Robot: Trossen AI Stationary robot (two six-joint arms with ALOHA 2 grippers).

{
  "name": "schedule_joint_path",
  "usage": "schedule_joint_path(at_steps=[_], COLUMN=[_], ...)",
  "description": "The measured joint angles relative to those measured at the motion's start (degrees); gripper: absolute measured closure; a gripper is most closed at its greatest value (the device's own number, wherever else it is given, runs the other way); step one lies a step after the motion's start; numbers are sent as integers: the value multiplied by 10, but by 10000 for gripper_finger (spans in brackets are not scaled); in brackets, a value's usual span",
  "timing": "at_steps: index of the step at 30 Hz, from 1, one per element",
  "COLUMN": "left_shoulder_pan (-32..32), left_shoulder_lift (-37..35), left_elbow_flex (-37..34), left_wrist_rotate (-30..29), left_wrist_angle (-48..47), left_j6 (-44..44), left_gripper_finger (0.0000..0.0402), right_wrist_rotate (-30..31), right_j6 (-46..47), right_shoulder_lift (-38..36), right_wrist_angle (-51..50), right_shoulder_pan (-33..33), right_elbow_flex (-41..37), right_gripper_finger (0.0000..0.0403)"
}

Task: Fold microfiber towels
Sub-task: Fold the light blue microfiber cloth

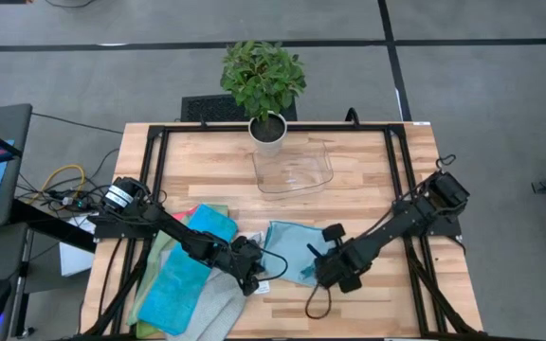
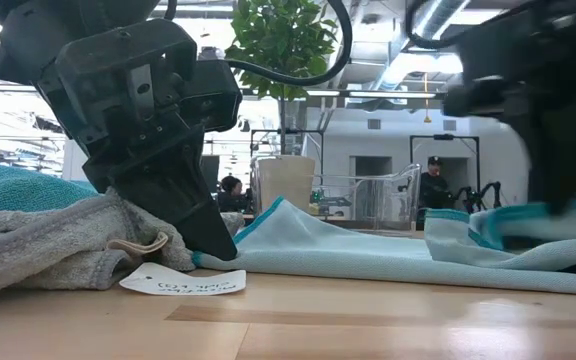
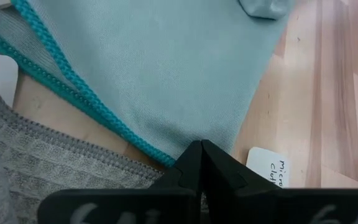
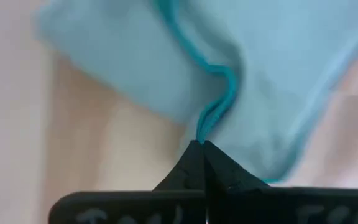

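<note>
- The light towel (image 1: 287, 248) is a thin, smooth-woven cloth in pale blue-grey with a raised teal stitched border; it lies spread on the tabletop (image 1: 368, 180) near the front edge, between the 2 arms, with its right side rumpled into folds.
- The right pincer (image 4: 202, 144) is clenched on a puckered fold of that towel's teal edge, which rises straight out of the tips.
- The left pincer (image 3: 201, 149) is clamped tight, tips pressed together at the towel's left corner, right at the teal border; whether the corner is actually caught between them cannot be told.
- A white label (image 2: 182, 281) with small print lies flat on the wood just beside the left pincer.
- A grey towel (image 2: 38, 250) of coarser, waffle-like weave is bunched just left of the light one, touching its edge.
- A bright blue towel (image 1: 180, 284), plush in look, lies on the heap at the front left, with pink, yellow and green cloth showing at its edges.
- The tabletop is pale butcher-block wood in a black frame.
- A clear plastic tray (image 1: 295, 172) sits at the back middle, with a potted plant (image 1: 264, 80) in a white pot just behind it.
</note>
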Motion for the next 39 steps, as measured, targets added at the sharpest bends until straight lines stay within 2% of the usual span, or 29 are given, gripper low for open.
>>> schedule_joint_path(at_steps=[5,16,26,33,39], left_shoulder_pan=[0,0,2,5,6], left_shoulder_lift=[0,0,0,0,0], left_elbow_flex=[0,0,0,0,0], left_wrist_rotate=[-4,-10,-10,-9,-10], left_wrist_angle=[-1,-2,-5,-7,-7], left_j6=[0,0,0,0,0], left_gripper_finger=[401,401,401,401,401], right_wrist_rotate=[27,27,23,20,25], right_j6=[-53,-142,-190,-192,-134], right_shoulder_lift=[-1,-1,2,2,-39], right_wrist_angle=[3,48,105,100,52], right_shoulder_pan=[-35,-113,-132,-140,-167], right_elbow_flex=[31,37,37,37,74], right_gripper_finger=[376,375,353,288,220])
